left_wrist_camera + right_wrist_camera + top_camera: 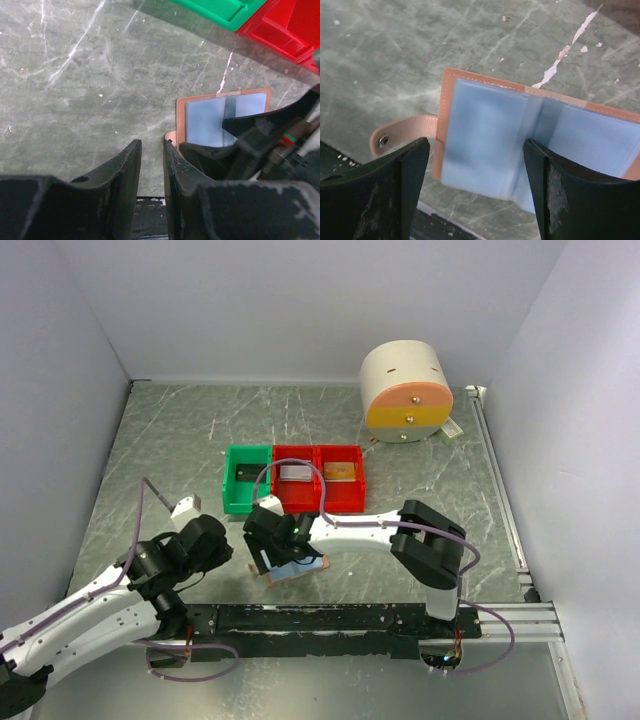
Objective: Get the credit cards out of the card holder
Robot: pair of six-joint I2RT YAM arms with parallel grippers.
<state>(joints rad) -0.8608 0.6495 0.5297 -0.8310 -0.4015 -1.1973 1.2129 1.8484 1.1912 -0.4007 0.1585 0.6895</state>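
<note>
With the card holder point(520, 135) lying open and seemingly empty by the middle of the surface's near edge, the right pincer point(475, 147) spread over it and the left pincer point(151, 145) narrowly parted on nothing beside its strap point(402, 132), extraction looks finished, so next probably just lifting clear.
</note>
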